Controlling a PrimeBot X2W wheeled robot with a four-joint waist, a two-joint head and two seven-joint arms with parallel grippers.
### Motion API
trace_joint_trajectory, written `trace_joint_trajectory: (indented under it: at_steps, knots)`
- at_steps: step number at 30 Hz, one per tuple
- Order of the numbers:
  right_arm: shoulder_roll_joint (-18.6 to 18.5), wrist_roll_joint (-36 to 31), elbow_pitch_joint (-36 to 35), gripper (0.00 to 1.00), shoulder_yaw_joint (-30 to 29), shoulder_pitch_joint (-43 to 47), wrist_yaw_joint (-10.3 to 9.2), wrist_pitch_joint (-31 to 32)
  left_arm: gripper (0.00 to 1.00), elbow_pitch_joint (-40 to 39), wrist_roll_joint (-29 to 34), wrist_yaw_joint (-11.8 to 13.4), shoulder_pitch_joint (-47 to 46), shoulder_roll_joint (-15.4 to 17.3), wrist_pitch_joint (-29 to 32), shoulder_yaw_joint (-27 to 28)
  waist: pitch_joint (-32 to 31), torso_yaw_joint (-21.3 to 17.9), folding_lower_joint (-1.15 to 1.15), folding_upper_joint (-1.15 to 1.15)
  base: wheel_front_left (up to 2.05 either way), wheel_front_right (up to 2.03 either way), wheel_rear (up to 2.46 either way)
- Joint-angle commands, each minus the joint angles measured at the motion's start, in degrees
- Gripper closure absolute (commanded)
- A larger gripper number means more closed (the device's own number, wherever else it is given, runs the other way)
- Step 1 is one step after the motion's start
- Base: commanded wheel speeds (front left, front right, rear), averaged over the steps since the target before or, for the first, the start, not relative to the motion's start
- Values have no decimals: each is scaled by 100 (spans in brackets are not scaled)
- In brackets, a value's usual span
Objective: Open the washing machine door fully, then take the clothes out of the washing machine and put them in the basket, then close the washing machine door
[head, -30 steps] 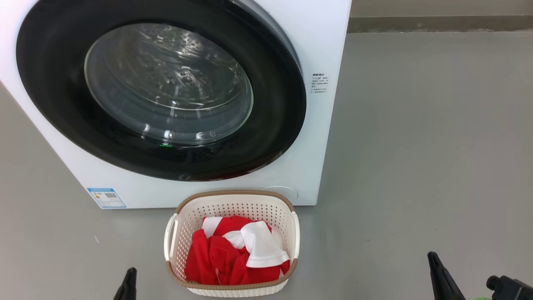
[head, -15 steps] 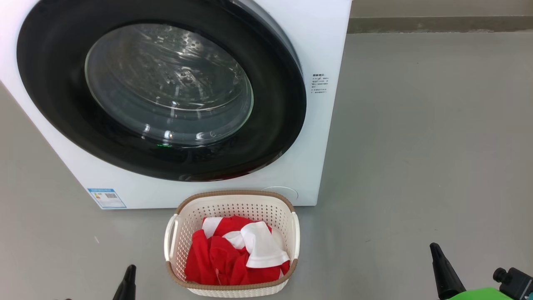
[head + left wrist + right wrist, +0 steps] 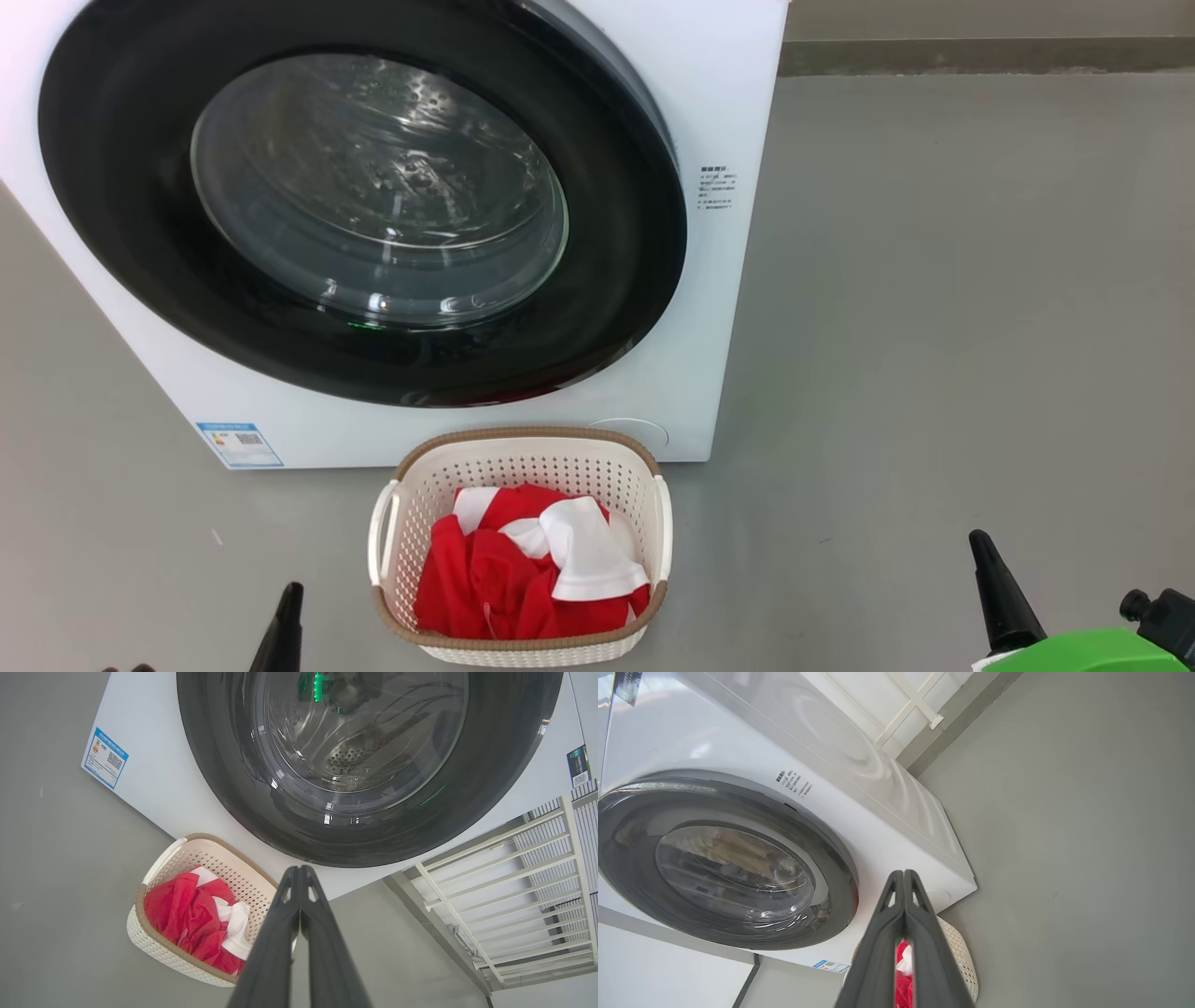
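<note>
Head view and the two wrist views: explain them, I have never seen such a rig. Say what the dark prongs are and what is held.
One camera looks down from the robot's head; the other two ride on its wrists. The dark prongs are its left gripper and right gripper, both shut, holding nothing. On the grey floor stands a white washing machine, its round door closed. Before it sits a basket with the red and white clothes inside.
</note>
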Motion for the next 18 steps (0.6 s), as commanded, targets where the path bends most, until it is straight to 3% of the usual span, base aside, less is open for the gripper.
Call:
trace_joint_trajectory:
  at_steps: [1, 18]
  knots:
    - [-97, 131, -171, 100, 25, -298, -3, 31, 100, -167, -122, -21, -289, 38, 45, 157, -1, 0, 0, 0, 0, 0, 0]
    - [-122, 1165, -212, 100, -28, -512, -4, 332, 100, -193, -1089, -27, -434, -55, 342, 288, -11, 1, 0, 0, 0, 0, 0]
